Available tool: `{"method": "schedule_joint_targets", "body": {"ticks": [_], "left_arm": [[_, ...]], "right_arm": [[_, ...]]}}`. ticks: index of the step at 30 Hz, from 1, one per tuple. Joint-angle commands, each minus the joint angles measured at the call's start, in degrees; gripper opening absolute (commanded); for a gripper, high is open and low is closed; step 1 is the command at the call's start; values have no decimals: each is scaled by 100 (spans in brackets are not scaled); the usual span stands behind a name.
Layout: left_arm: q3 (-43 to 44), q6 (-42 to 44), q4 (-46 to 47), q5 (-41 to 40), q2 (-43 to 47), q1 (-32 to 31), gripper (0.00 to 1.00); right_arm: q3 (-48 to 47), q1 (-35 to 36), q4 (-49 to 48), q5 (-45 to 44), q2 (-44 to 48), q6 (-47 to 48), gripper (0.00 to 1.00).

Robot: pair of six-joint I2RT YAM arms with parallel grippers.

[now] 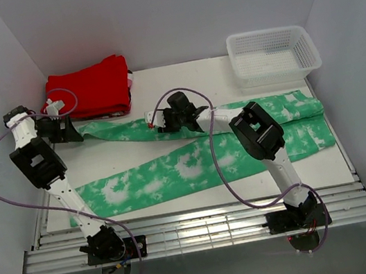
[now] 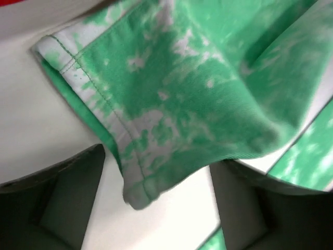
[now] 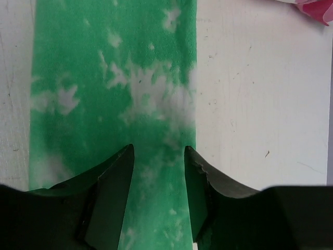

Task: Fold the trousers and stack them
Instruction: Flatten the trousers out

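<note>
The trousers (image 1: 174, 170) are bright green with white blotches. They lie spread on the white table (image 1: 181, 81), waist at the right and both legs running left. My left gripper (image 1: 72, 131) is at the cuff end of the far leg (image 1: 115, 130). In the left wrist view the hemmed cuff (image 2: 138, 190) droops between the wide-apart fingers (image 2: 57, 192), and the left gripper (image 2: 158, 169) is open. My right gripper (image 1: 155, 124) hovers over the middle of the far leg. In the right wrist view the right gripper (image 3: 158, 153) has its jaws apart over the flat cloth (image 3: 104, 78), near its right edge.
A folded red garment (image 1: 91, 89) lies at the table's back left, just behind the left gripper. A white mesh basket (image 1: 271, 55) stands at the back right. White walls close in the table on three sides.
</note>
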State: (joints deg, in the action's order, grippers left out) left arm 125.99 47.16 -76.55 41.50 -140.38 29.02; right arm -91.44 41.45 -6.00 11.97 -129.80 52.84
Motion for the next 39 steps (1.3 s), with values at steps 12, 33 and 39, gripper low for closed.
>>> {"method": "schedule_joint_targets", "body": {"ticks": [12,33,39], "left_arm": [[-2492,2042,1099,536,2357,166,80],[-3159,2458,519,544,3560,-1098,0],[-3266,2219,71,816,4027,-1697,0]], "right_arm": [[-697,-23,781,780,580,-1116,91],[56,434,-1184,2204,1747,-1883,90],[65,776,-1421,2389,1792,-1364,90]]}}
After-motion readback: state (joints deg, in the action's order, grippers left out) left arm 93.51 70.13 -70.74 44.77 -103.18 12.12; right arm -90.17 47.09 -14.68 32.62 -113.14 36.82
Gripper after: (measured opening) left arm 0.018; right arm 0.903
